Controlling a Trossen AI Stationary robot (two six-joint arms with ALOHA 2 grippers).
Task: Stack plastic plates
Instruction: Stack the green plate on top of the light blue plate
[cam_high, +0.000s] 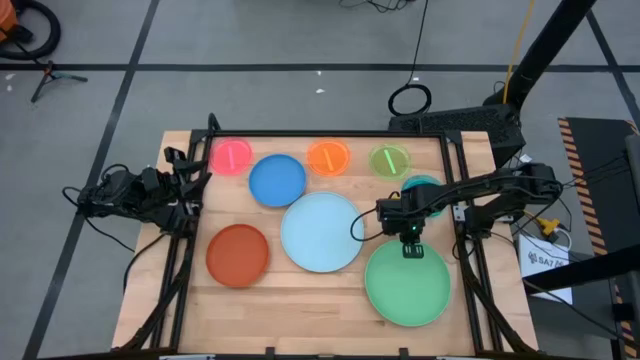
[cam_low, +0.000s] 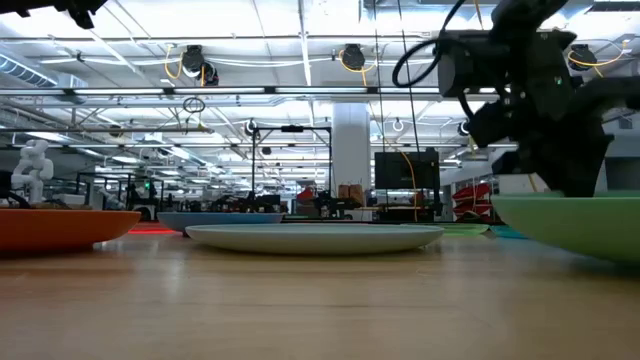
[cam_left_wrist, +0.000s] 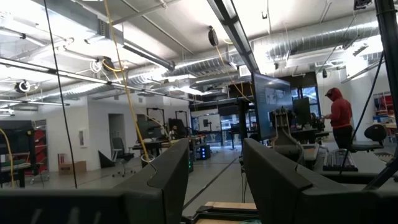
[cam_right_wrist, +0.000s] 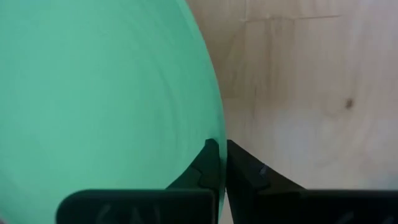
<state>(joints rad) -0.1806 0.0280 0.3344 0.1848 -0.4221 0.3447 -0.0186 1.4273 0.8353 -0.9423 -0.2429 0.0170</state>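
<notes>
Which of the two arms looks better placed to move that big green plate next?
The right arm. Its right gripper is already shut on the rim of the large green plate, while the left gripper waits at the table's far left edge, away from it.

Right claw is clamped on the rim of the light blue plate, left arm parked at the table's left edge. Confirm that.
Not quite: the right claw is clamped on the rim of the green plate, not the light blue plate, which lies untouched beside it. The right wrist view shows the fingers pinching the green edge. The left arm is indeed parked at the table's left edge.
</notes>
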